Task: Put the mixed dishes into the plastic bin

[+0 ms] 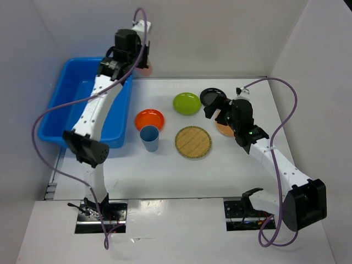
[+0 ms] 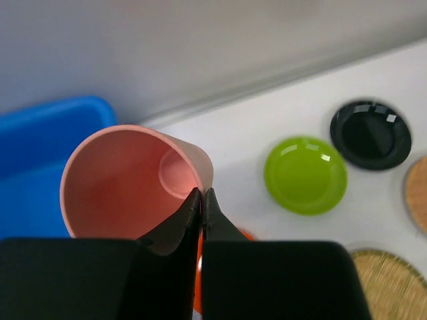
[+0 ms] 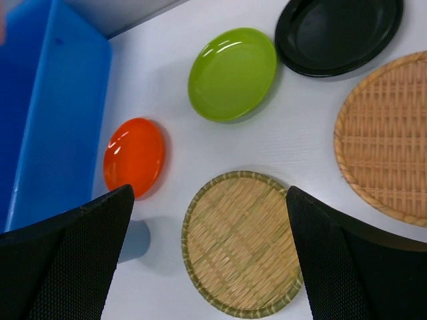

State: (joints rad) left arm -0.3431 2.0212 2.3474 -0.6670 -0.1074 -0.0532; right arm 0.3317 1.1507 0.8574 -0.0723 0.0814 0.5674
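Observation:
My left gripper [image 1: 142, 61] is shut on the rim of the pink cup [image 2: 127, 187], holding it in the air by the far right corner of the blue plastic bin [image 1: 71, 104]; the fingertips [image 2: 202, 200] pinch the cup wall. On the table lie the orange plate [image 1: 149, 119], blue cup [image 1: 149, 137], lime-green plate [image 1: 187, 103], black plate [image 1: 212, 96] and a tan woven plate [image 1: 193, 142]. My right gripper [image 3: 210, 253] is open and empty, above the woven plates; the second woven plate [image 3: 387, 133] lies to its right.
White walls enclose the table on the left, back and right. The bin [image 2: 40, 153] lies at the far left, with nothing visible in the part that shows. The dishes cluster in the table's middle, between the bin and the right arm.

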